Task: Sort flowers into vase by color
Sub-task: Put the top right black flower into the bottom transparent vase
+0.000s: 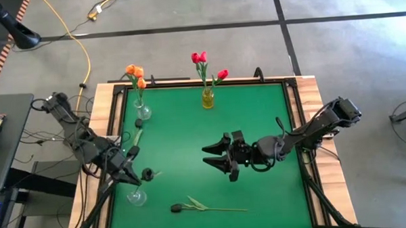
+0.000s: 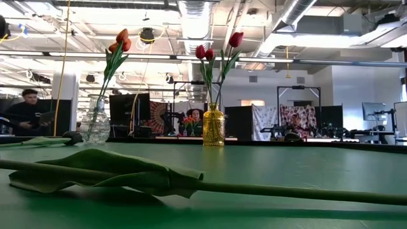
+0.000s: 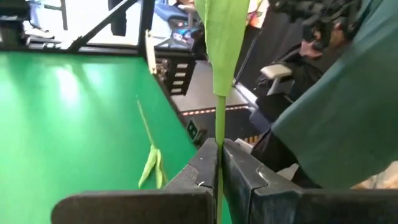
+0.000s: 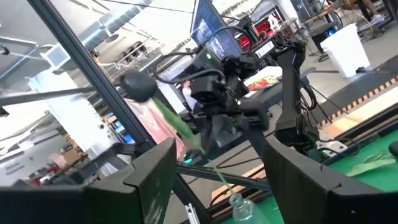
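nearest the front edge of the green surface [image 1: 257, 125], a near-black tulip [image 1: 193, 207] lies flat. beyond it the left hand [image 1: 130, 172] is clamped on a dark tulip's stem [image 3: 220, 124] over a clear vase [image 1: 137, 196]; the right hand [image 1: 217, 157] hovers mid-surface, fingers apart. farthest, orange tulips [image 1: 135, 72] and red tulips [image 1: 202, 60] stand in vases.

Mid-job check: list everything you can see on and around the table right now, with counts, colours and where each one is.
Orange tulips: three, in clear vase, far left.
Red tulips: three, in yellow vase, far centre.
Dark tulips: two, lying flat, one near edge, one at left.
Dark tulip, held: one, above empty clear vase, near left.
Table: green.
People: three, beyond the table.
Left gripper: shut on stem.
Right gripper: open, mid-table.
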